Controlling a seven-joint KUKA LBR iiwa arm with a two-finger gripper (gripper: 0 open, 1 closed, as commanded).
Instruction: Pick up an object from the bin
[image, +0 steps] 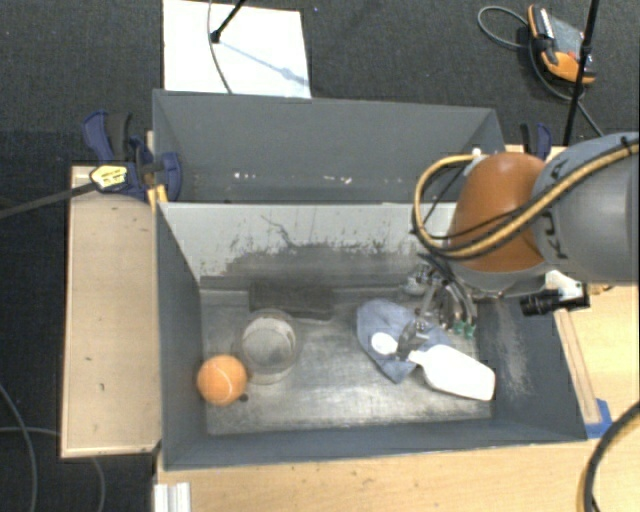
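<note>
an orange ball lies front left in the bin, a clear cup just beside it. right of centre the claw hangs over a crumpled blue cloth that touches a white piece, perhaps a scoop; whether the claw is apart or together i cannot tell.

You have a grey bin with pale scuffed streaks, orange ball at 8 o'clock, clear cup, dark grey block, pale blue cloth, white plastic piece at 4 o'clock.
</note>
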